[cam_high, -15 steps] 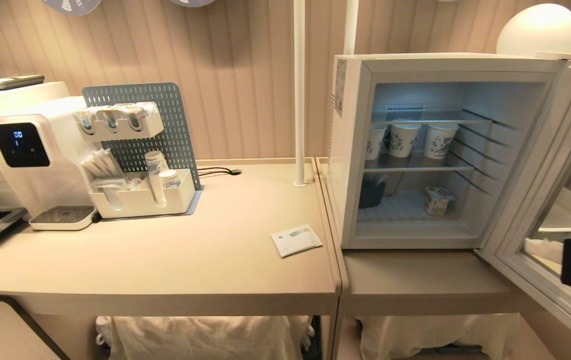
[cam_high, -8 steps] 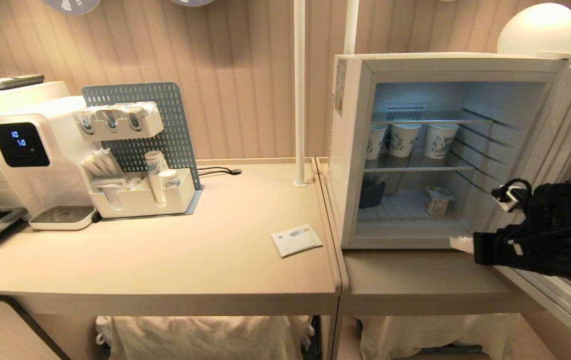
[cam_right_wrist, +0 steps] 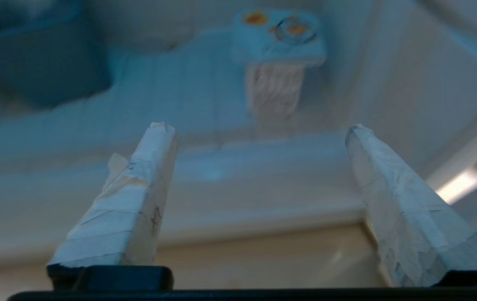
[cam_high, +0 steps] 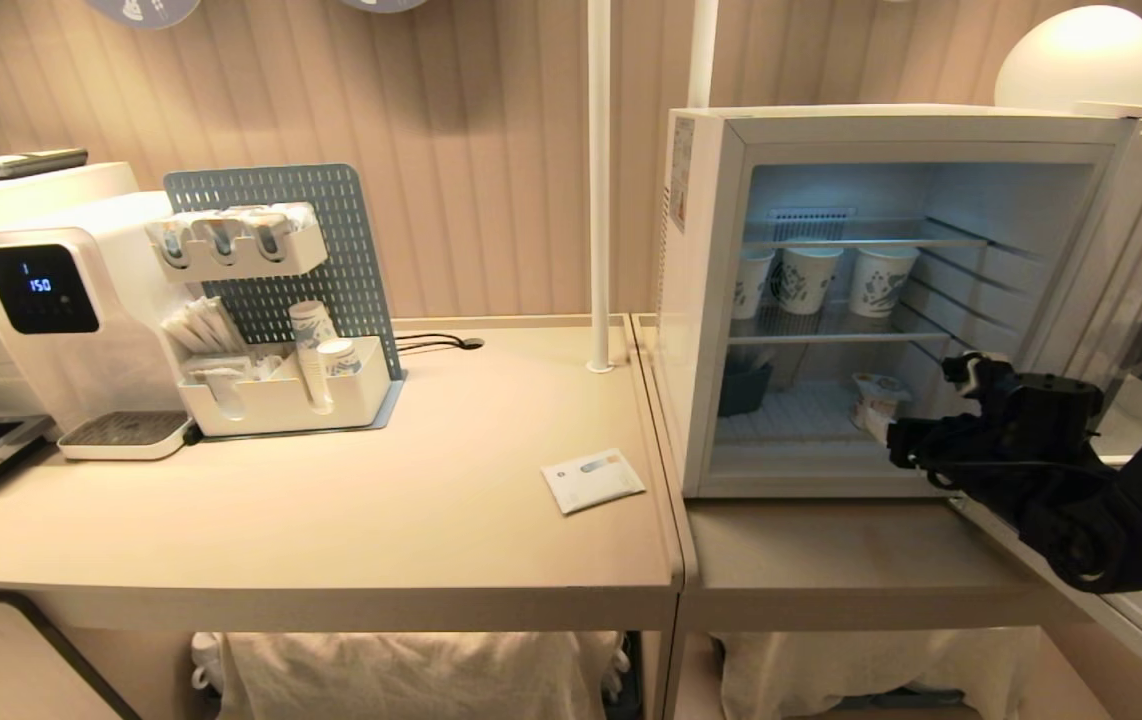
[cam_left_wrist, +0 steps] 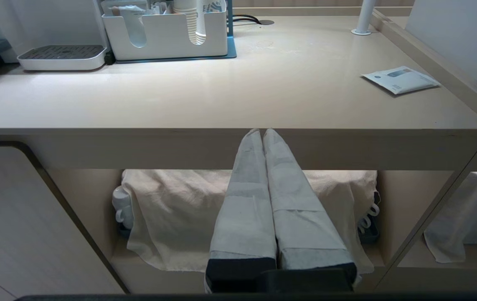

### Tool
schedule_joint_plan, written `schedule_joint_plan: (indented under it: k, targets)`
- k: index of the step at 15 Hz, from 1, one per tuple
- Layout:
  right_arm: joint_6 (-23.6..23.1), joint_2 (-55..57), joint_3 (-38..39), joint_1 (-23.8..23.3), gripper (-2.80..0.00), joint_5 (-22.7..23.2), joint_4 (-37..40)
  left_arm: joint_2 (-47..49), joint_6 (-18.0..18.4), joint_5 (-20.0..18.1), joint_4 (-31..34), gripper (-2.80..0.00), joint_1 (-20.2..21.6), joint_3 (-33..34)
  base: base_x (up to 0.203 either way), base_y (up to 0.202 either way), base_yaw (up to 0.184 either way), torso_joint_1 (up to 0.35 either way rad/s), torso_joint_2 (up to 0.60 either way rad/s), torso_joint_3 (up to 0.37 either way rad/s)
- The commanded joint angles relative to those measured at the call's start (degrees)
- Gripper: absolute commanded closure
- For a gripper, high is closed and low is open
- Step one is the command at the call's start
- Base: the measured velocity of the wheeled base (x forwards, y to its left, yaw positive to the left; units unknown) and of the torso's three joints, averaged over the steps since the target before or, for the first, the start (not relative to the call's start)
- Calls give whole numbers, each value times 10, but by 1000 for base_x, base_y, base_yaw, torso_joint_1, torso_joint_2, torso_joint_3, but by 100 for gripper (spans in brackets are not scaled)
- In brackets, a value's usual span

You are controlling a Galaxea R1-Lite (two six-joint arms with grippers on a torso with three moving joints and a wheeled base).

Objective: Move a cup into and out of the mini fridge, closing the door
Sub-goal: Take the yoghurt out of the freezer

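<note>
Right gripper [cam_right_wrist: 259, 125] is standing with its taped fingers [cam_right_wrist: 138, 188] spread wide, nothing between them, pointing into the lower compartment of the mini fridge [cam_high: 706, 300]. In the head view the right gripper [cam_high: 881, 435] is sitting at the front lip of the fridge opening, its black arm reaching in from the right, in front of the door [cam_high: 1121, 330], which is hanging open to the right. The cup [cam_right_wrist: 278, 62] is standing upright straight ahead of the fingers, apart from them, orange marks showing on its lid; in the head view the cup [cam_high: 876, 390] is resting on the fridge floor just behind the gripper tips, partly hidden by them. A dark bin [cam_high: 743, 385] is sitting at the left of the same compartment. Three patterned paper cups [cam_high: 809, 278] are lining the wire shelf above. Left gripper [cam_left_wrist: 262, 131] is holding level in front of the table's front edge, fingers pressed together, gripping nothing. On the table [cam_high: 381, 520] a flat white packet [cam_high: 593, 480] is lying near the fridge, and a white organiser with cups [cam_high: 276, 395] is standing beside a dispenser [cam_high: 61, 310].
</note>
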Motion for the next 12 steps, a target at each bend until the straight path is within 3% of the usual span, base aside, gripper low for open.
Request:
schedule_joint_plan:
  k: [1,12]
  targets:
    - [-1,68,-39,-7,-280,-9,-12,0,0,0,0,0,0,1,0,0,0,0,0,0]
    - [-1,154,-235,-23,-280,-9,106,0,-1,0,0,0,0,1,0,0,0,0,0,0]
